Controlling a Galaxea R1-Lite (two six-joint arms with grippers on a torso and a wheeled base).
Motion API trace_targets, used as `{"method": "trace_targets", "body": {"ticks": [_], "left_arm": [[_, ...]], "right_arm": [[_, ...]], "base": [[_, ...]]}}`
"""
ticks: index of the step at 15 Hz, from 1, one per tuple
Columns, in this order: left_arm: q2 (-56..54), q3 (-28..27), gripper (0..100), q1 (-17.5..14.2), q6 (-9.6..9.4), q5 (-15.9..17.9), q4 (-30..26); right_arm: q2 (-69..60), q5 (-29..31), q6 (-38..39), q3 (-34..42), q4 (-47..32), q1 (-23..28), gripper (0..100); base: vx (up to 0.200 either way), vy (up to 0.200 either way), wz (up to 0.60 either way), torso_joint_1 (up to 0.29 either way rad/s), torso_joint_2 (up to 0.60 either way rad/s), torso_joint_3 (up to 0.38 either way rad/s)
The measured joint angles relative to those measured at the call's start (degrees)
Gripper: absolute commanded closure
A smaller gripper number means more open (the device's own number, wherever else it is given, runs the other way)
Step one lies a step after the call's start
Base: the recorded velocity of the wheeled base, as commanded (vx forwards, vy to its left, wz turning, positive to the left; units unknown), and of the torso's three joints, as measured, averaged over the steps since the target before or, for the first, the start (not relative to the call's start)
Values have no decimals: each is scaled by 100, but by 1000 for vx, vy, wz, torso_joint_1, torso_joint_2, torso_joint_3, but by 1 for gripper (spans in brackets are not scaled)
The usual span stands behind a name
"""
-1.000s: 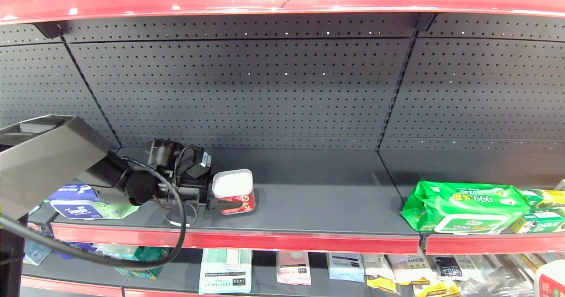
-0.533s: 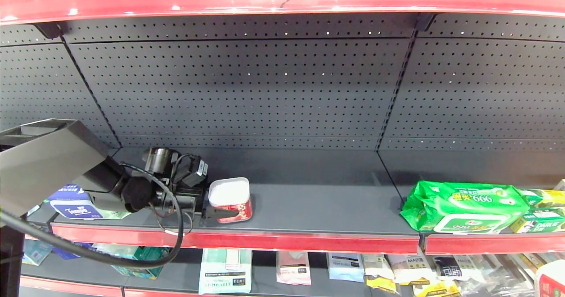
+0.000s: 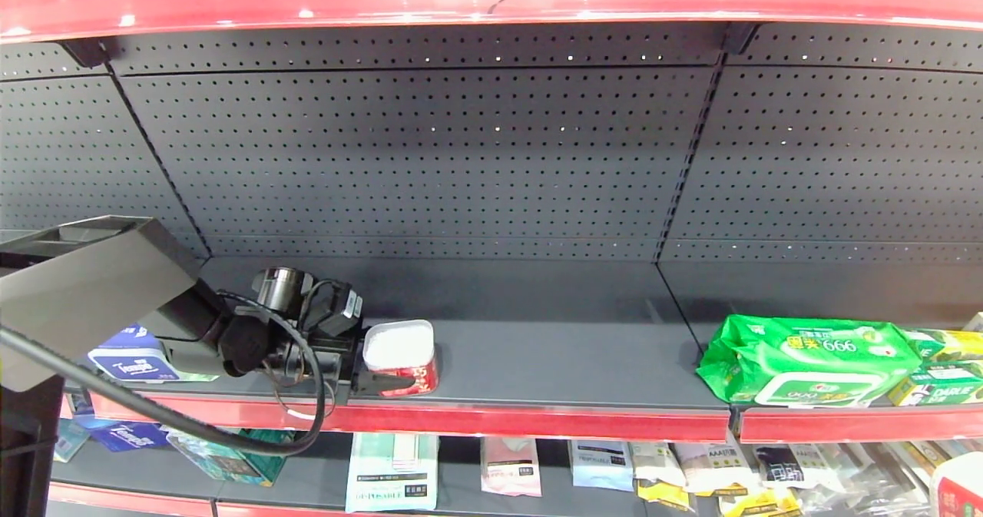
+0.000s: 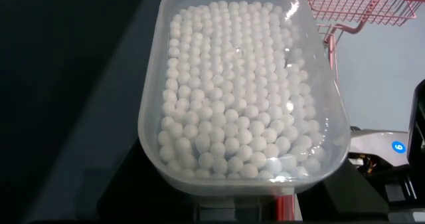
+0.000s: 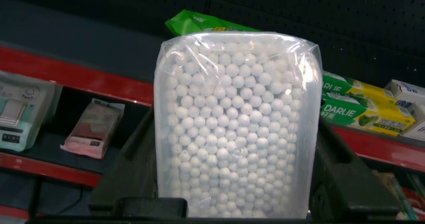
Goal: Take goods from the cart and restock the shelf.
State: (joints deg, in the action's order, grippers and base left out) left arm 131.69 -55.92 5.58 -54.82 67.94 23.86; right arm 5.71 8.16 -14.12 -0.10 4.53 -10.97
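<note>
Grips the tub (image 3: 399,346) in the left hand (image 3: 398,369), lower left of the frame, at the front of the shelf (image 3: 537,363), likely to set it flat. Holds another tub (image 5: 232,104) in the right hand (image 5: 232,181), likely for later.

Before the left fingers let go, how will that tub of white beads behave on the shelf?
The tub looks rigid: its clear walls hold shape between the left fingers. Small beads suggest it's light, so a nudge could slide it. Squat and flat-sided, it shouldn't roll, but it's near the shelf front edge.
</note>
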Motion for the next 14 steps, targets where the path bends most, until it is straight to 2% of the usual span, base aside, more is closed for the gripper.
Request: {"method": "trace_targets", "body": {"ticks": [5,14], "left_arm": [[-7,160,100,-5,-84,43,28],[-30,154,100,-5,-84,-22,-13]], "right_arm": [[0,2,-2,0,2,1,100],[0,0,-9,0,2,1,100]], "base": [[0,0,0,0,0,0],[0,0,0,0,0,0]]}}
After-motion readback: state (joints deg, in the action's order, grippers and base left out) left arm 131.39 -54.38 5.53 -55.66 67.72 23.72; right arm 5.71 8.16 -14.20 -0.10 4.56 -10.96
